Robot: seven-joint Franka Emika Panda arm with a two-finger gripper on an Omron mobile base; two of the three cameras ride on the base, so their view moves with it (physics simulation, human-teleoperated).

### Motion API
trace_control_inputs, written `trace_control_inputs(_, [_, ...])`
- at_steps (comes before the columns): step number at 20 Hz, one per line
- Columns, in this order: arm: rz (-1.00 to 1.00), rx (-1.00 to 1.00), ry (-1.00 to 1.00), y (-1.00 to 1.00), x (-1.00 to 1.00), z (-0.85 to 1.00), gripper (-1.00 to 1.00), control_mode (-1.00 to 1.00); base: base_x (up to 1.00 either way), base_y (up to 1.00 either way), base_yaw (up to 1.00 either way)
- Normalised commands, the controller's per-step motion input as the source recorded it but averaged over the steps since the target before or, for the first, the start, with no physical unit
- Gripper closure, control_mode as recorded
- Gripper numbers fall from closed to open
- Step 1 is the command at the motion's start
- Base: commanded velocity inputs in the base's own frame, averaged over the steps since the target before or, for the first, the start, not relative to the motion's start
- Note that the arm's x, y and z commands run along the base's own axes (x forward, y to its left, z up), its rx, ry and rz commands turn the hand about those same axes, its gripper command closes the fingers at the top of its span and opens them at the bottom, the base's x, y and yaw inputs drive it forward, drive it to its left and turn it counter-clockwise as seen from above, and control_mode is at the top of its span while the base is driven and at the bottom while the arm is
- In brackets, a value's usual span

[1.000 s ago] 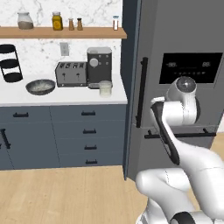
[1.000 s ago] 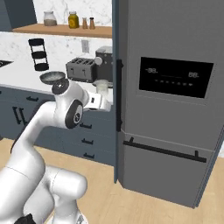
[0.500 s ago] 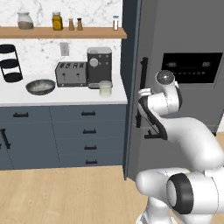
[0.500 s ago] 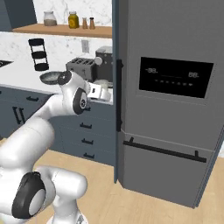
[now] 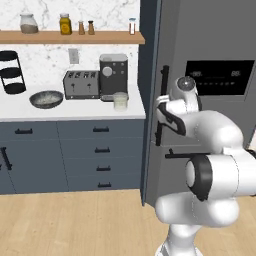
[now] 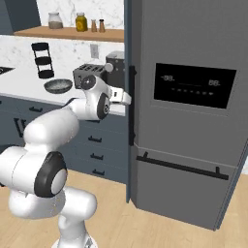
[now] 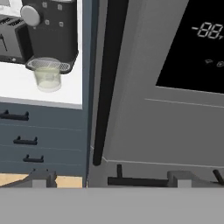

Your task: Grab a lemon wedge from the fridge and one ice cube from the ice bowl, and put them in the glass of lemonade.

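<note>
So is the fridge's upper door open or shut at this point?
Shut. The fridge door sits flush with its front, its vertical black handle ungrasped, and no interior shows.

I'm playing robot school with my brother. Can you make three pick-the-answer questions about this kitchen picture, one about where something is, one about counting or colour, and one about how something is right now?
1. Where is the glass of lemonade?
A. on the counter in front of the coffee machine
B. on the wooden shelf
C. on the floor

2. How many trays does the black rack have?
A. one
B. three
C. six

3. How is the fridge door right now?
A. wide open
B. taken off
C. closed

Answers: 1 A, the glass stands on the white counter by the coffee machine. 2 B, three round trays are stacked. 3 C, the door sits flush, with the hand at its black handle.
</note>
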Motion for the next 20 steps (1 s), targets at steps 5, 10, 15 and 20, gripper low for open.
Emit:
trace_control_inputs(5, [0.00, 0.00, 0.00, 0.00, 0.67, -0.16, -1.00, -1.00, 0.00, 0.00, 0.00])
trace_control_inputs(10, [0.00, 0.00, 0.00, 0.00, 0.60, -0.23, -1.00, -1.00, 0.00, 0.00, 0.00])
trace_control_inputs(15, [0.00, 0.00, -0.02, -0.09, 0.55, -0.21, -1.00, -1.00, 0.00, 0.00, 0.00])
trace_control_inputs(20, [0.00, 0.00, -0.05, -0.10, 0.42, -0.14, -1.00, -1.00, 0.00, 0.00, 0.00])
